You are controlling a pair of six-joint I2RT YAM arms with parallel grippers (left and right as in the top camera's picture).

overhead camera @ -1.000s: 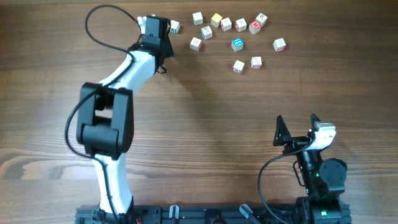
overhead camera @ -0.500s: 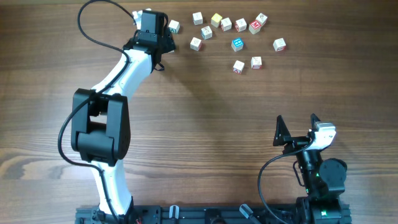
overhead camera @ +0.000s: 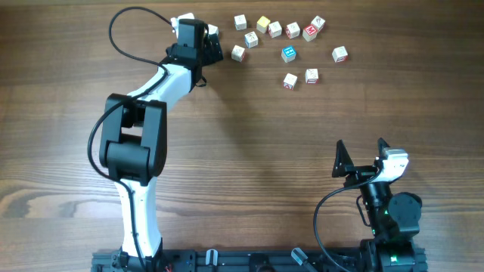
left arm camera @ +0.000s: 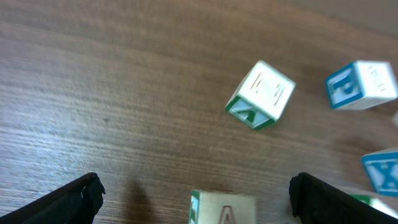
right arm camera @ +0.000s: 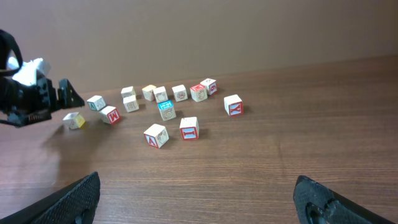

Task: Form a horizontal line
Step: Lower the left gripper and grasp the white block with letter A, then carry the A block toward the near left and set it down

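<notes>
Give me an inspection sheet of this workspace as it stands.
Surface: wooden table, brown grain.
Job's things: row of letter cubes at the far side, slightly uneven, red M cube at one end.
Clutter: loose cubes scattered around the row, among them a blue-faced cube.
Grippers: left gripper open, a red-lettered cube between its fingers at the frame's lower edge; right gripper open, holding nothing.
Cables: black cable loop on the left arm, apart from the cubes.
Surroundings: plain backdrop.

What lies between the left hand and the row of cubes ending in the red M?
Overhead shows two loose cubes there: the upper cube and the lower cube, between the left hand and the row.
</notes>
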